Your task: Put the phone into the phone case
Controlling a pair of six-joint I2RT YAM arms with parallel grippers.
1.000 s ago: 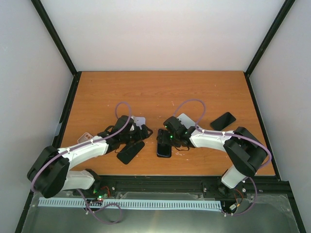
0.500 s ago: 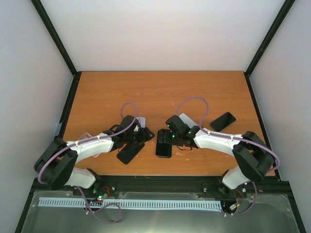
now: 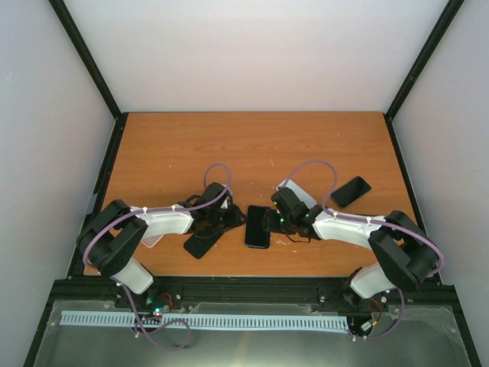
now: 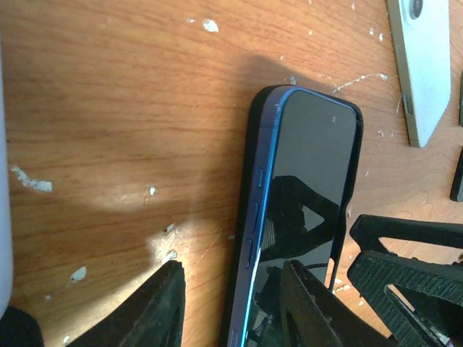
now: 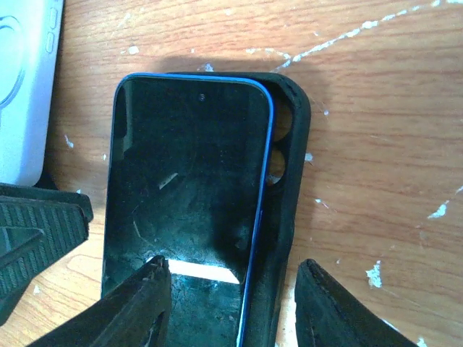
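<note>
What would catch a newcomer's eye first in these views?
The blue phone lies askew in the black case, mid-table near the front edge, with the case's camera cutouts still showing beside it. The left gripper and right gripper flank it, one from each side, jaws apart.

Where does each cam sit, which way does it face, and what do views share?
Top external: fixed above, behind the bases, looking down at the table; both arms, left claw and right claw show.
Left wrist: low over the table, facing along the phone; own fingers at bottom.
Right wrist: above the phone askew in the black case, looking down; own fingers at bottom.
Shared: both wrists see the phone and white case.
</note>
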